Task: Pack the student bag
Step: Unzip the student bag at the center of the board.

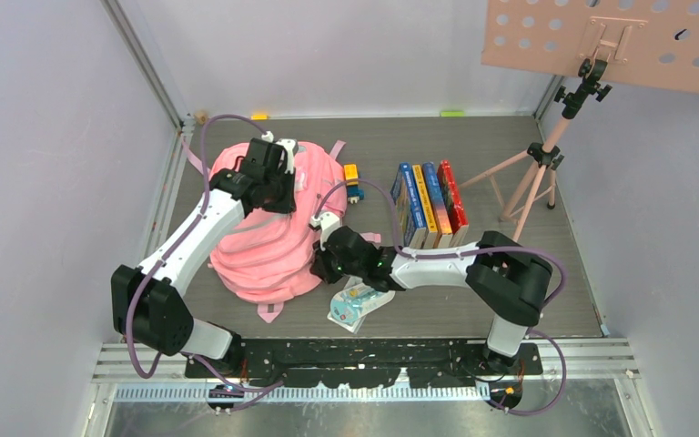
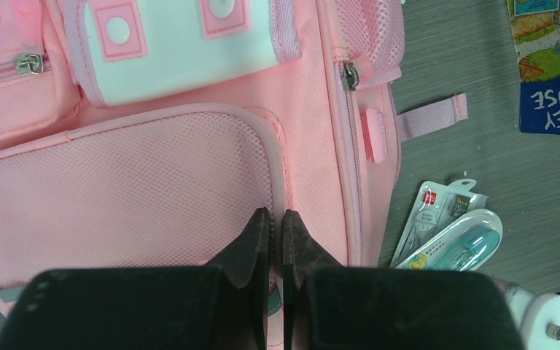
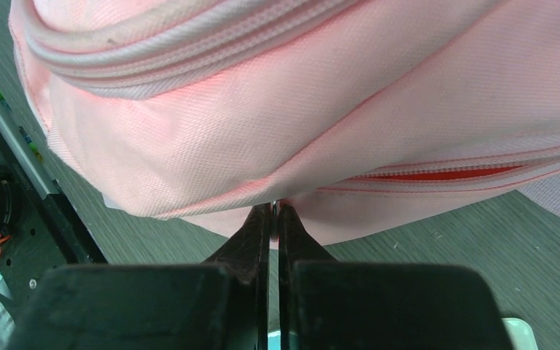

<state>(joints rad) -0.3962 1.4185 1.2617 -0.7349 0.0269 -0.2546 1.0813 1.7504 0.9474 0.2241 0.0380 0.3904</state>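
Pink fabric fills most of both wrist views: the student bag (image 1: pixel 268 246) lies on the left half of the dark wood-grain worktop (image 1: pixel 477 329), front side up, with one strap end poking out at its near edge. The left fingers (image 2: pixel 266 230) hang over the bag's front, drawn together with only a thin slit between them. Their tips sit over the seam just right of a mesh pocket (image 2: pixel 117 197), and whether they nip any cloth I cannot tell. Beyond the mesh pocket is a white patch pocket (image 2: pixel 175 51) with pink squares.

The right fingers (image 3: pixel 266 222) reach in from the bag's right side, low down. They are pressed together on a metal zip pull beside a puckered fold of fabric at its lower edge. Just beside that spot a zip (image 3: pixel 423 175) gapes slightly, showing orange-red inside.

Near the bag's right edge lie two blister packs (image 2: pixel 448 233), touching each other, one holding a teal item. Four books (image 1: pixel 430 208) lie in a row, spines side by side, right of the bag. Small toy blocks (image 1: pixel 352 182) sit between the books and the bag. A pink perforated music stand (image 1: pixel 601 36) on a tripod is at the far right corner
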